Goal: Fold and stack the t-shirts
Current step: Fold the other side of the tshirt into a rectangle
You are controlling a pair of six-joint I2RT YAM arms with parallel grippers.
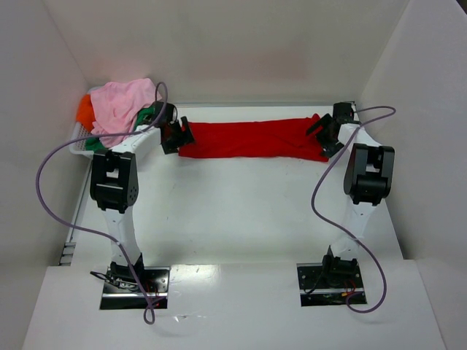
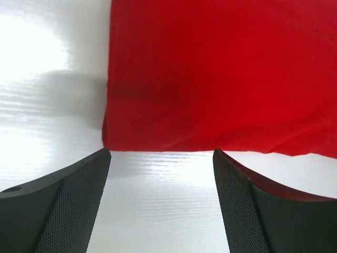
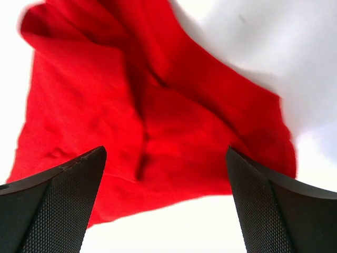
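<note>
A bright red t-shirt [image 1: 252, 138] lies as a long folded strip across the far part of the table. My left gripper [image 1: 177, 136] hangs open just off its left end, with bare table between the fingers and the red edge [image 2: 221, 79] a little ahead. Over the strip's right end my right gripper [image 1: 326, 135] stands open too, the wrinkled red cloth [image 3: 158, 116] under and ahead of its fingers. Neither holds anything. Pink [image 1: 122, 102], orange [image 1: 85, 111] and green [image 1: 148, 117] t-shirts lie heaped at the far left.
The heap sits in a white basket [image 1: 79, 149] against the left wall. White walls close in the table on the left, back and right. Purple cables loop from both arms.
</note>
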